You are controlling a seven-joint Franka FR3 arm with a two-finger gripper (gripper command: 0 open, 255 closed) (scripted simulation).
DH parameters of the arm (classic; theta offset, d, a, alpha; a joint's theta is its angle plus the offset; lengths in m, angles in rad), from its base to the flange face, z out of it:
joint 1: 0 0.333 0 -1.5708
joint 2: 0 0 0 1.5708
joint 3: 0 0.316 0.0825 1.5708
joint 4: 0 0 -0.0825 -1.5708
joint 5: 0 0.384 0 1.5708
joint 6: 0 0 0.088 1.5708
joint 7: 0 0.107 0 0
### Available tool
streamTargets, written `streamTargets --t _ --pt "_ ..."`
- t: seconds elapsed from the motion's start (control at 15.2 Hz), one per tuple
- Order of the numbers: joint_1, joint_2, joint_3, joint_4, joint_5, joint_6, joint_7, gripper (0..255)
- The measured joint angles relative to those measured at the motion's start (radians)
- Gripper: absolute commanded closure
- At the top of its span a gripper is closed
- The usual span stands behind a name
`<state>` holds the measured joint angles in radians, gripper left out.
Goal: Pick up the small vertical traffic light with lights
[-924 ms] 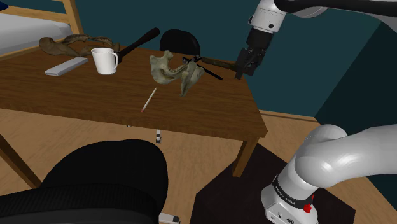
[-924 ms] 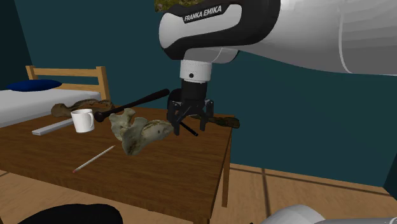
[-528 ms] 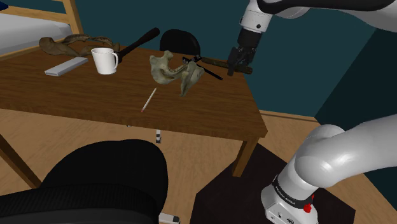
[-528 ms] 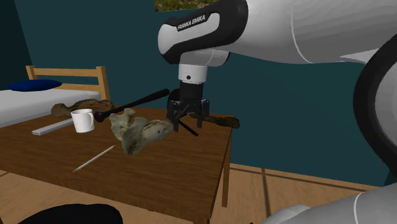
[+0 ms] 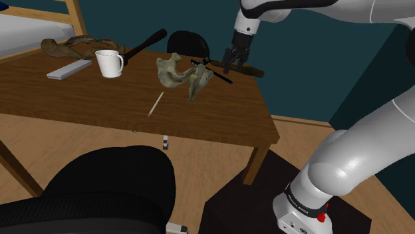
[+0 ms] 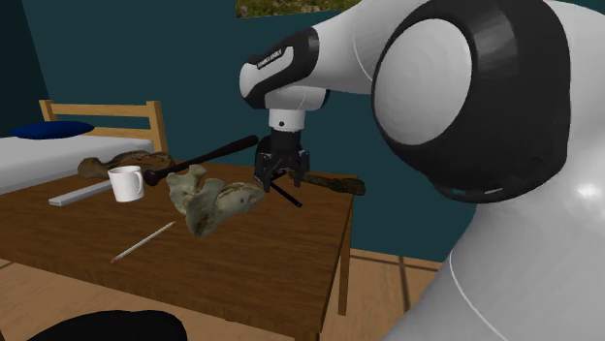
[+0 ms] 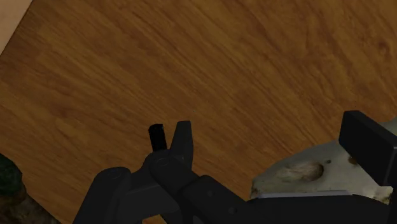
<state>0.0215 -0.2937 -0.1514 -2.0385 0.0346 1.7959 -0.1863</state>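
The traffic light is a thin black pole with a small head. It lies flat on the brown wooden table, near the far right corner, beside a pale bone-like lump. In the second exterior view the traffic light sticks out just under my gripper. My gripper hangs open a little above it, holding nothing. In the wrist view the gripper has its fingers wide apart over bare wood, with the pale lump next to one finger.
A white mug, a grey flat bar, a pencil and a black bat lie on the table. A long camouflage-patterned piece sits behind the gripper. A black chair stands in front.
The gripper has moved toward the shoulder view's left and farther back, from beyond the table's right edge to above the traffic light. Its fingers have stayed open.
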Motion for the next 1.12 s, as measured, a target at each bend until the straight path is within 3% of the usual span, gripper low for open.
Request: streamTargets --t 0.53,0.99,1.12 --pt "-0.016 0.309 -0.043 0.282 0.039 0.022 -0.080 0" --pt "-0.059 0.622 -0.056 0.673 0.093 -0.060 -0.132 0" --pt "-0.066 0.661 -0.055 0.713 0.099 -0.062 -0.138 0"
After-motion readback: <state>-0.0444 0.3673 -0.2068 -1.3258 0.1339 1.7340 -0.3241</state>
